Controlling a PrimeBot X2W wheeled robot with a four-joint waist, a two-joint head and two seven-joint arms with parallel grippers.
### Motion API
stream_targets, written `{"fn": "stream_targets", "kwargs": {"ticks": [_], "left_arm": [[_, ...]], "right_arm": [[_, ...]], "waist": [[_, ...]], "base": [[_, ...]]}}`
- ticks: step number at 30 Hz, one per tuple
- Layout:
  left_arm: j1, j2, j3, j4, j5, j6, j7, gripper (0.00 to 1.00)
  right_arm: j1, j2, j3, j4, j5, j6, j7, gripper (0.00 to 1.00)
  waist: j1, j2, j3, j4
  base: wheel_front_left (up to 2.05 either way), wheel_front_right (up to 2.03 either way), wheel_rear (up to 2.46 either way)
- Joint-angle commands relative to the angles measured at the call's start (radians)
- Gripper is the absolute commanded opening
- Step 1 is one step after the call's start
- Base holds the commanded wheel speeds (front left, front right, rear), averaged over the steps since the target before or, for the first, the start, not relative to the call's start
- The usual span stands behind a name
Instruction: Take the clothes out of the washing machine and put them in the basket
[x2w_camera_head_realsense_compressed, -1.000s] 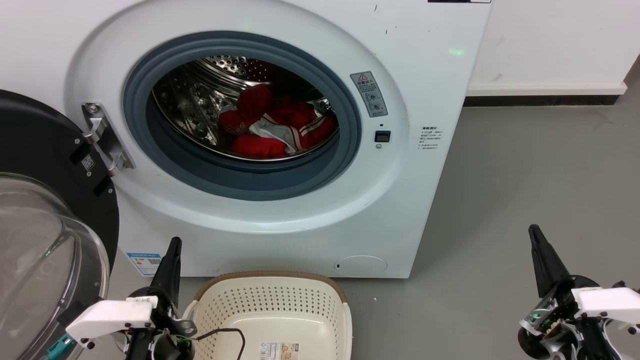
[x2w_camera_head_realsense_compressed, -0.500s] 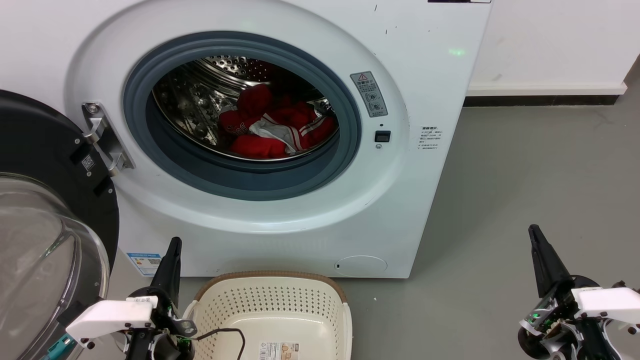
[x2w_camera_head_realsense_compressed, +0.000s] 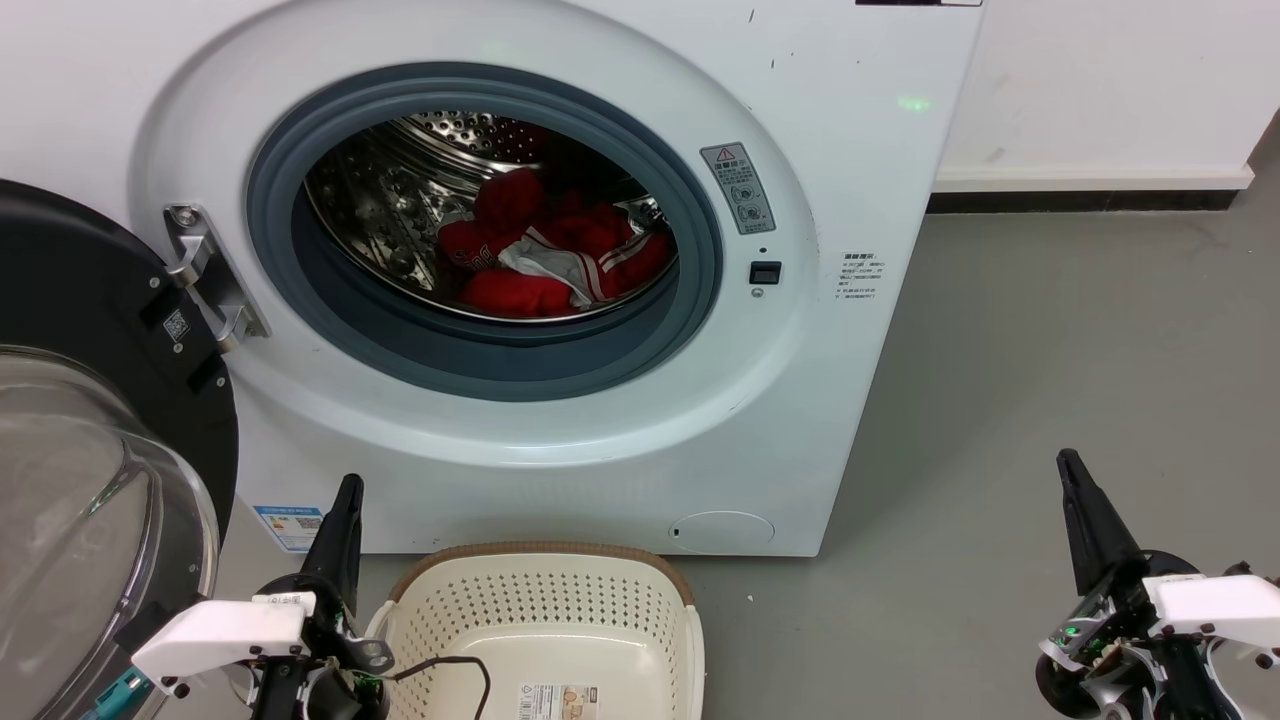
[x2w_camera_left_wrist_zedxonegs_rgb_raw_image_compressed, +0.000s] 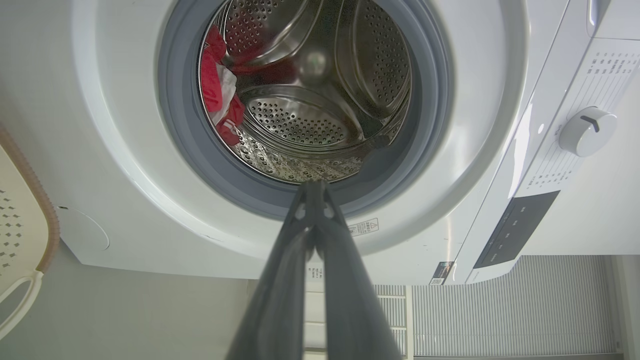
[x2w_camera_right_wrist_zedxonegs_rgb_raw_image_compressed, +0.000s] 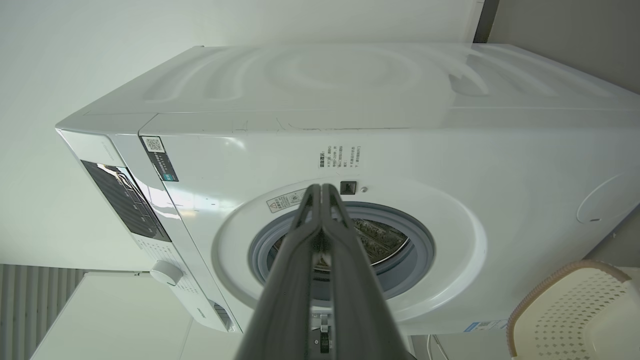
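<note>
Left gripper (x2w_camera_head_realsense_compressed: 349, 484) and right gripper (x2w_camera_head_realsense_compressed: 1067, 460), each with fingers pressed together and holding nothing, held at about the height of the drum opening before the washing machine (x2w_camera_head_realsense_compressed: 830, 200). The clothes (x2w_camera_head_realsense_compressed: 545, 255) lie in the drum, ahead of and lower than both, beyond the grey-blue seal (x2w_camera_head_realsense_compressed: 480, 365). The basket (x2w_camera_head_realsense_compressed: 540, 549) stands just right of the left gripper, the open glass door (x2w_camera_head_realsense_compressed: 90, 480) on its left; grey floor (x2w_camera_head_realsense_compressed: 1050, 330) lies ahead of the right gripper
</note>
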Motion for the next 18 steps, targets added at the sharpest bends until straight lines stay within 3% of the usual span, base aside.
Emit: {"fn": "stream_targets", "kwargs": {"ticks": [1,3,4,18], "left_arm": [[-0.008,-0.002,0.001,0.0,0.0,-0.003,0.003,0.0],[-0.008,-0.002,0.001,0.0,0.0,-0.003,0.003,0.0],[-0.008,-0.002,0.001,0.0,0.0,-0.003,0.003,1.0],[0.002,-0.001,-0.059,-0.017,0.056,0.0,-0.06,1.0]], "right_arm": [[-0.012,0.002,0.0,0.001,-0.004,0.0,0.0,0.0],[-0.012,0.002,0.0,0.001,-0.004,0.0,0.0,0.0],[-0.012,0.002,0.0,0.001,-0.004,0.0,0.0,1.0],[0.034,-0.006,0.034,-0.031,-0.053,0.0,-0.058,1.0]], "waist": [[-0.0001,0.0,0.0,0.0],[-0.0001,0.0,0.0,0.0],[-0.0001,0.0,0.0,0.0],[-0.0001,0.0,0.001,0.0]], "base": [[0.0,0.0,0.0],[0.0,0.0,0.0],[0.0,0.0,0.0],[0.0,0.0,0.0]]}}
